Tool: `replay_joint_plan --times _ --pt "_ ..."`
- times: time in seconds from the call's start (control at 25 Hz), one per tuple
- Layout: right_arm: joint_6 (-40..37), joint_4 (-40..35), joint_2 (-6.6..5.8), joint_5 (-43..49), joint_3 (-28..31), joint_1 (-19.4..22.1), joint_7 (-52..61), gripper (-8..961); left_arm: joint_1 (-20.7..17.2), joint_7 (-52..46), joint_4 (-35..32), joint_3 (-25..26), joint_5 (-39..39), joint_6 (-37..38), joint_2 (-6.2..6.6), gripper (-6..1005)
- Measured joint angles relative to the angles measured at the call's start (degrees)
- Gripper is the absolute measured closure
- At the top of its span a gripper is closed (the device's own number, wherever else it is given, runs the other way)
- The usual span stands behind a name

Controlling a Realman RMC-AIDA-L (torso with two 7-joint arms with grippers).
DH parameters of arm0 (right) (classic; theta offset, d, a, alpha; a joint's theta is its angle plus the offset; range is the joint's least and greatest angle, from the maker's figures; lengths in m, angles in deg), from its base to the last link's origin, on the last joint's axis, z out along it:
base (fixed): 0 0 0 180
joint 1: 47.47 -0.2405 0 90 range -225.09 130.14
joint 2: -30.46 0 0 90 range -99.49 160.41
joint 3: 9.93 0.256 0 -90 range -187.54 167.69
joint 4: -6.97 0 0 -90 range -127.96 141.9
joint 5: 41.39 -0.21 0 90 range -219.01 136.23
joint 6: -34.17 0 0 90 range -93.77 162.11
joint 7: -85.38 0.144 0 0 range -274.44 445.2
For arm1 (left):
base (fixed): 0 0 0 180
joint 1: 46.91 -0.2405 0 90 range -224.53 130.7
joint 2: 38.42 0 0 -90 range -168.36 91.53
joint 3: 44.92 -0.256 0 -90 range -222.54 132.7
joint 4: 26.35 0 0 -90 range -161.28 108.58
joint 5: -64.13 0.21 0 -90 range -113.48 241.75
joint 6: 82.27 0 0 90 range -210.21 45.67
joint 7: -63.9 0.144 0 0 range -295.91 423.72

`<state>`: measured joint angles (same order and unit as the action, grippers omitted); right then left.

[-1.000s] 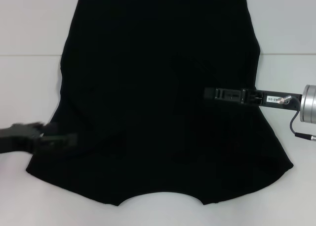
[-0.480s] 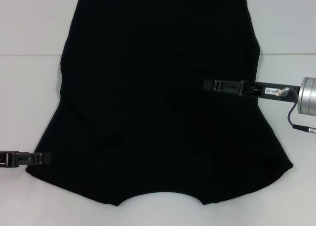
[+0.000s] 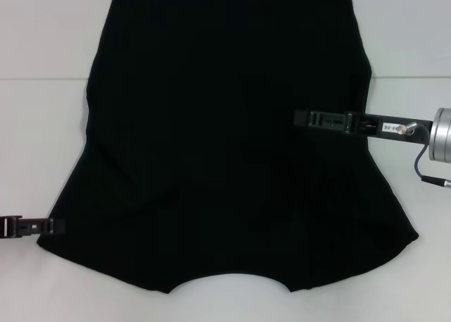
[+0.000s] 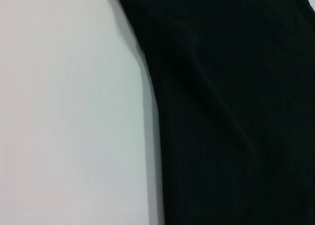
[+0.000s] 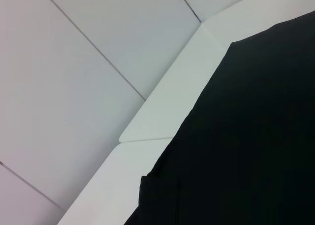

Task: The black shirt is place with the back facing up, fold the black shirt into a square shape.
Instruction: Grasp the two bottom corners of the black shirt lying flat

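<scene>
A white, smooth tabletop (image 3: 42,146) fills the scene, with a faint seam running across it in the upper third of the head view; the right wrist view shows pale panels (image 5: 88,52) with thin joint lines beyond the table's far edge. Spread flat over most of the table lies the black shirt (image 3: 211,139), a large plain soft-fabric short-sleeved T-shirt, its curved neckline at the near edge towards the robot and its straight hem at the far side. The sleeves flare outwards at the near left and near right corners. Bare white surface remains on both sides of the shirt, wider towards the far end where the body narrows, and only a thin strip shows along the near edge by the neckline.

The left gripper (image 3: 49,227) lies low at the near left, its tip just at the edge of the left sleeve; whether it is open or closed, or touching the cloth, cannot be told. The right gripper (image 3: 310,118) reaches in from the right side over the shirt's body, well inside the right edge; how its fingers stand cannot be told either, but it has hold of no fabric.

A small white label on the right arm carries dark characters too small to read. No lettering shows on the shirt's upturned side.
</scene>
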<state>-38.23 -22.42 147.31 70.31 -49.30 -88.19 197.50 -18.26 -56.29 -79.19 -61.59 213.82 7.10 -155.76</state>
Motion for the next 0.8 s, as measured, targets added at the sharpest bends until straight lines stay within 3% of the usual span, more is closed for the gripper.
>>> replay_joint_plan --times 0.8 --pt "0.0 0.0 -0.13 -0.1 0.1 0.2 0.1 127 0.4 -0.1 0.9 -2.3 0.3 -1.1 -0.08 79"
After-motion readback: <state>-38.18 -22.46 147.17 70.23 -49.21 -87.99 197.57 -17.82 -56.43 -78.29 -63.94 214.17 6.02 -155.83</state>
